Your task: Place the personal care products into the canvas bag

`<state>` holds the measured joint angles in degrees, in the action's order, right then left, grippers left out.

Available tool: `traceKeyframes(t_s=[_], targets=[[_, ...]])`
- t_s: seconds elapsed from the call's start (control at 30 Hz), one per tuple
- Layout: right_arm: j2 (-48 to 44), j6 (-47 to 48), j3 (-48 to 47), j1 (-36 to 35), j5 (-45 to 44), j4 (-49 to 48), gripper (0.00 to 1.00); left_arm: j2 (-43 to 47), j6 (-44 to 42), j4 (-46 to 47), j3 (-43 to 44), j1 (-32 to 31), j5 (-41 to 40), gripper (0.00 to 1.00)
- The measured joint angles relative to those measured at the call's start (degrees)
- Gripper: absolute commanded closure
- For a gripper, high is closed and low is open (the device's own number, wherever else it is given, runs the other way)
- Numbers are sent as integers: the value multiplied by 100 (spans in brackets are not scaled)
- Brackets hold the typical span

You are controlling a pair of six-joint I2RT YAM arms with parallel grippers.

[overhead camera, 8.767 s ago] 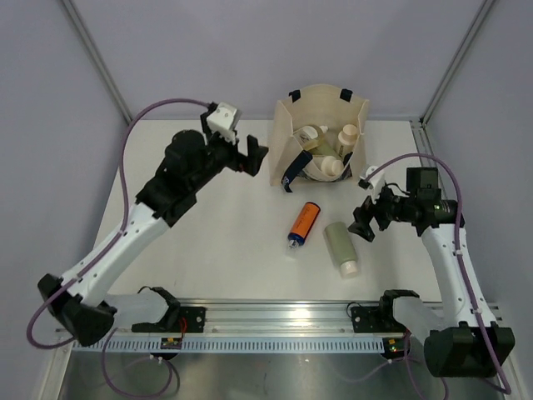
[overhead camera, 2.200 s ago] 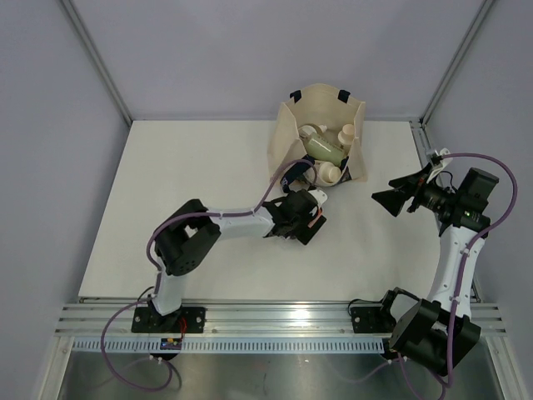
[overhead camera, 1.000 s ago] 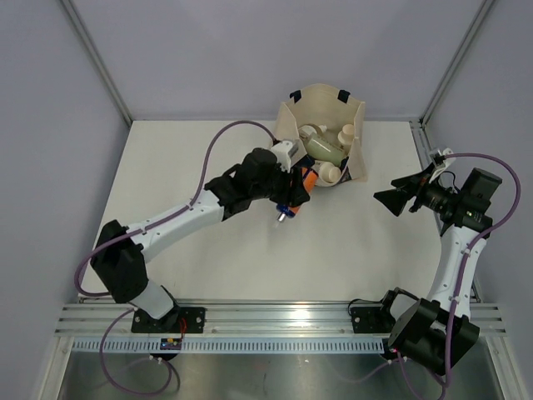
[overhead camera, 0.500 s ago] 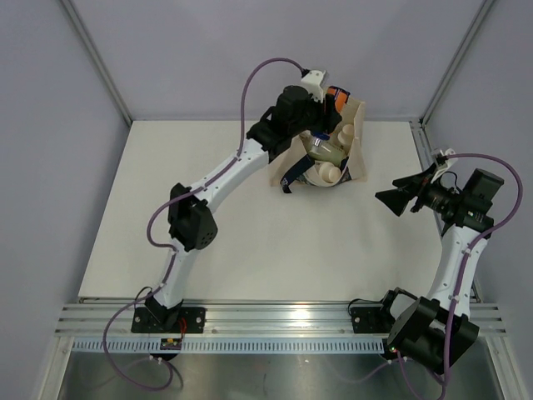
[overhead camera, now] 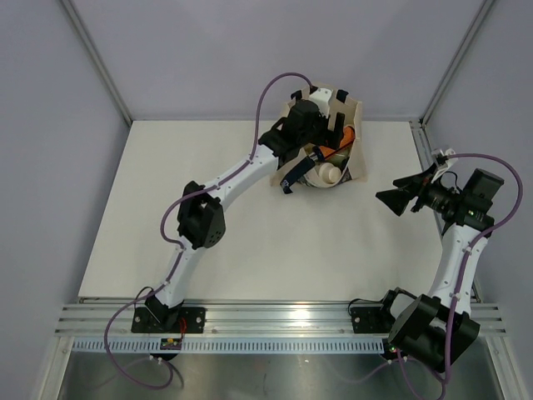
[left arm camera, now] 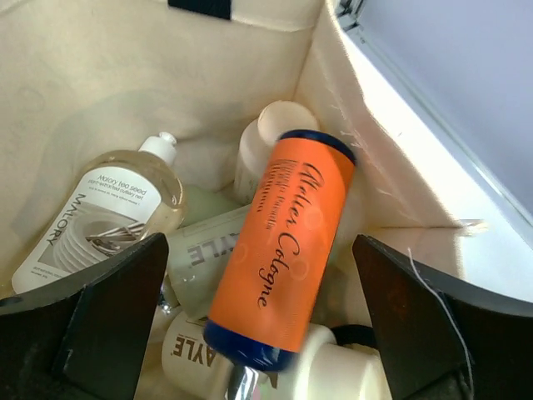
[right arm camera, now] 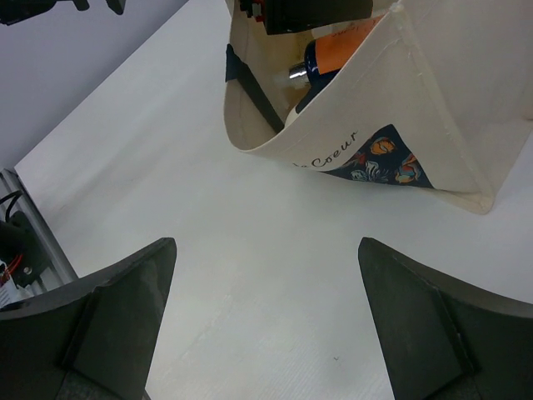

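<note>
Since the orange cylindrical cologne bottle with blue ends point(left arm camera: 283, 250) is seen lying on the other bottles point(left arm camera: 100, 212) inside the beige canvas bag point(right arm camera: 433, 108), the drop-off step is judged complete. The left end effector point(left arm camera: 262, 325), above it, and the right end effector point(right arm camera: 262, 325), beside the bag, are both spread wide, nothing gripped. Next, a straight lift clear of the bag walls is called for.

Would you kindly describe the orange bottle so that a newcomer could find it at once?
Find the beige canvas bag standing open at the far edge of the white table. Inside, atop the paler bottles, lies the orange bottle. It alone is bright orange, with dark blue ends and black script.
</note>
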<state>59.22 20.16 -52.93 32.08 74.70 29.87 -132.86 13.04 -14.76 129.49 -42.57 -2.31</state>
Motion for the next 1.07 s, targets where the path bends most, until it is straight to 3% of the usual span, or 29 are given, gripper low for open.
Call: traceKeyframes(t_s=[0.27,0.4,0.53,0.77,0.93,1.07], targets=[[0,87,0,11,-380,125,1,1003,-155,-203,-505,-22,-7,1],[-48,-271,0,24,-1244,-94,0,2568,-433,-216,-2114,-9,20,1],[-240,-557,0,35,-2391,-260,0,4743,-734,-13,-4315,-9,9,1],[-1364,-664,42,46,-4516,-299,0,8081,-957,22,-7556,2,-380,1],[-2319,-649,212,57,-5206,-168,1,9232,-957,-382,-8804,13,-649,1],[-2822,-680,269,57,-5392,4,1,9847,-953,-719,-9108,15,-782,1]])
